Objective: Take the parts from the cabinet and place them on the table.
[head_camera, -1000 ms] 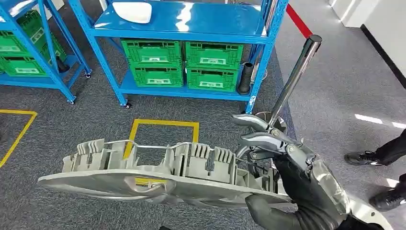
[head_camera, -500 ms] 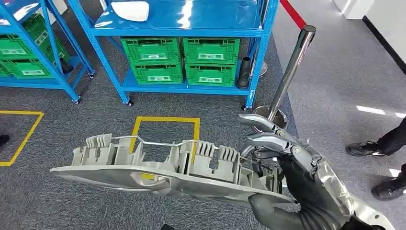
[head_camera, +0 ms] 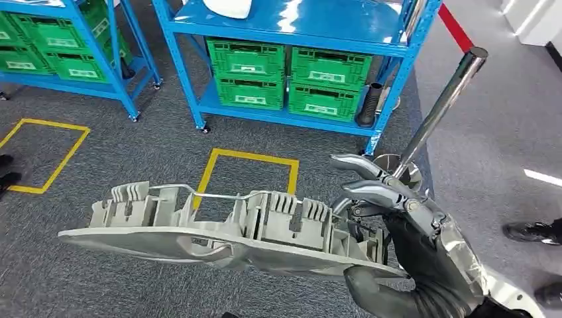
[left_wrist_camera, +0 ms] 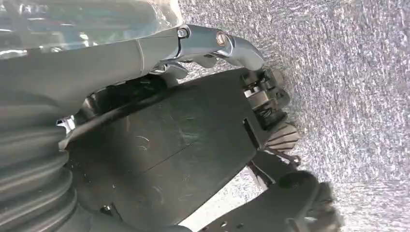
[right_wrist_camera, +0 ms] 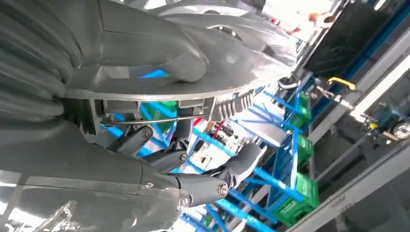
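Grey carpet (head_camera: 119, 165) marked with yellow squares is spreading below us, and blue shelving (head_camera: 291, 30) holding green crates (head_camera: 288, 83) is standing ahead. We are carrying the long grey ribbed part (head_camera: 219, 228) level above the floor, well short of the shelving. Our right hand (head_camera: 391, 228) is gripping its right end, thumb beneath and fingers (head_camera: 361, 192) over the top. Our left hand (left_wrist_camera: 212, 46) is hanging over carpet, and we cannot tell how its fingers lie.

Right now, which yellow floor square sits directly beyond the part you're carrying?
The yellow square in front of the right-hand blue rack; the grey part overlaps its near edge. The other square lies far left.
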You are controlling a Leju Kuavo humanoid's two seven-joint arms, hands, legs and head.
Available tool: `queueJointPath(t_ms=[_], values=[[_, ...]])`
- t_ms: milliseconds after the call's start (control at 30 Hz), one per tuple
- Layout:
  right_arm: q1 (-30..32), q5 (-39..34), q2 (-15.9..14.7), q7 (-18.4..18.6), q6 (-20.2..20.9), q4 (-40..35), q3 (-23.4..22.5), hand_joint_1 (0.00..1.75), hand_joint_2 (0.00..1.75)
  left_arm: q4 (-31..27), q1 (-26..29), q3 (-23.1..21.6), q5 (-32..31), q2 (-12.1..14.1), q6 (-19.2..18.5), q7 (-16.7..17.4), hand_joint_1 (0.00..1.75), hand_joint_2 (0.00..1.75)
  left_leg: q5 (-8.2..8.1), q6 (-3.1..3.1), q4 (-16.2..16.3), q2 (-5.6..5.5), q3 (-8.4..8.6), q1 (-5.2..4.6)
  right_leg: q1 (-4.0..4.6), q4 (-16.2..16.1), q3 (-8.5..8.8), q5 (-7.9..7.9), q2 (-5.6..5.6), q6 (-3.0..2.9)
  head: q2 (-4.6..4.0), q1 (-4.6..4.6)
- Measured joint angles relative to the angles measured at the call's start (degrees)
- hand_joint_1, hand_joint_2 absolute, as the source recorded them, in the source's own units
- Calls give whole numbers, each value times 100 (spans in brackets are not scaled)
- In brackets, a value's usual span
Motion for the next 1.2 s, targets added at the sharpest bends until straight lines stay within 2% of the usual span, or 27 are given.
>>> queueJointPath(t_ms=[33,67,100,167,200,233,300,367,400,433,467,533,567,633,667,700,733,767,833,900,933,967,1000,1067,1100,1133,1200], values=[[7,0,0,0,0,0,0,175,175,0,-1,0,0,0,0,-9,0,175,8,10,12,-75,-15,-9,2,505,-254,-153,8,6,0,0],[16,2,-2,2,0,0,0,175,175,0,-1,0,-2,0,0,-18,0,175,8,10,31,-138,-24,-11,2,640,-338,-114,9,6,0,0],[20,2,0,2,0,0,0,175,175,0,-4,0,-2,0,0,-26,0,175,7,8,50,-204,-25,-11,0,498,-282,58,10,-2,0,0],[17,4,0,0,0,0,-6,175,175,0,-18,0,-2,-7,-2,-35,0,175,-9,-16,94,-345,-22,-10,-14,-412,108,637,90,-25,0,9],[16,7,0,0,0,0,-9,175,175,0,-27,0,-2,-13,-2,-35,0,175,-22,-36,127,-408,-32,-9,-28,-935,323,868,270,-42,0,11],[18,9,0,2,0,0,-7,175,175,-2,-36,2,-2,-15,0,-35,0,175,-24,-73,156,-454,-84,-27,-67,-1028,388,757,584,-60,0,2],[30,11,0,2,-2,-9,-15,175,175,-2,-61,0,-4,-13,0,-39,0,175,16,-154,189,-567,-189,15,-42,-1083,355,766,519,-65,0,-15],[22,11,-2,2,0,-9,-17,175,175,0,-65,2,-4,-4,0,-52,0,175,55,-233,160,-713,-215,5,-70,-1111,368,790,378,-136,0,0],[11,13,0,2,0,-9,-20,175,175,-4,-68,2,-4,-4,-2,-50,0,175,0,-249,215,-583,-214,-9,-95,-1150,389,814,277,-172,0,0],[20,13,2,0,-4,-11,-20,175,175,-4,-62,0,-2,-9,-2,-44,0,175,-154,-295,393,-309,-298,-23,-93,-1162,401,815,209,-197,0,-87],[13,13,2,-2,-4,-13,-24,175,175,-4,-61,0,-2,-7,2,-44,0,175,-326,-326,669,-180,-423,-2,-90,-1160,403,810,147,-212,0,-120],[25,13,2,2,-4,-13,-24,175,175,-4,-91,0,-4,-4,0,-50,0,175,-754,-389,1642,-41,-835,38,-69,-1146,397,798,-49,-229,0,-140],[32,13,0,2,-4,-13,-17,175,175,-6,-92,0,-7,-7,2,-52,0,175,-802,-407,1889,-30,-921,53,-66,-1141,396,791,-145,-229,0,-147],[31,13,2,2,-4,-13,-17,175,175,-4,-88,0,-4,-7,-4,-50,0,175,-573,-409,1647,-16,-773,66,-61,-1133,398,782,-267,-226,0,-160],[30,13,2,0,-4,-13,-17,175,175,-4,-63,0,-4,-4,-4,-44,0,175,-261,-388,1079,38,-480,65,-54,-1128,407,773,-344,-213,0,-164],[30,13,2,0,-2,-13,-17,175,175,-4,-46,-2,-2,0,-11,-33,0,175,-15,-345,537,181,-202,50,-49,-1128,426,762,-399,-197,0,-175],[29,15,2,0,-2,-13,-17,175,175,-4,-19,-4,-2,4,-11,-22,0,175,-32,-297,235,504,-64,-5,-38,-1135,430,755,-445,-183,0,-179],[29,15,0,0,-2,-13,-20,175,175,-2,-20,-4,-2,11,-9,-20,0,175,-49,-261,168,554,-68,-71,-11,-1136,408,758,-500,-150,0,-179],[29,20,2,0,-2,-13,-24,175,175,-2,-19,-4,-2,22,-17,-17,0,175,-31,-192,156,482,-129,-75,-5,-1128,383,773,-591,-88,0,-181],[19,28,2,0,-2,-13,-24,175,175,-2,-2,-23,-4,22,-20,-15,0,175,16,-116,124,306,-159,-82,-3,-1199,434,793,-775,-21,0,-186],[6,33,-2,2,-2,-13,-42,175,175,-4,2,-39,-7,13,-20,-15,0,175,68,-70,41,244,-121,-12,-24,-1106,404,687,-600,22,0,-173],[9,42,-4,7,-2,-13,-46,175,175,-4,-2,-50,-11,13,-20,-17,0,175,88,-54,24,176,-121,-8,-29,-894,300,544,-305,30,0,-151],[0,46,-4,4,-4,-20,-50,175,175,-4,-6,-59,-11,11,-20,-17,0,175,98,-31,26,125,-131,-7,-29,-475,103,307,-124,24,0,-108],[15,46,-9,17,-7,-22,-52,175,175,-4,-13,-85,-11,2,-22,-35,0,175,101,-23,31,-17,-134,-19,-18,399,-334,-14,-1,11,0,-72],[17,48,-11,33,-2,-22,-50,175,175,-4,-15,-92,-9,-2,-24,-48,0,175,103,-20,41,-100,-134,-27,-8,584,-449,16,6,1,0,-70],[17,52,-13,42,-2,-22,-50,175,175,-4,-16,-94,-2,-4,-24,-57,0,175,103,-21,49,-169,-133,-32,-2,496,-425,150,8,-13,0,-68],[14,61,-17,59,0,-31,-52,175,175,-7,-30,-94,6,-13,-24,-85,0,175,101,-25,72,-324,-125,-35,-2,-354,-67,700,110,-64,0,-57]])
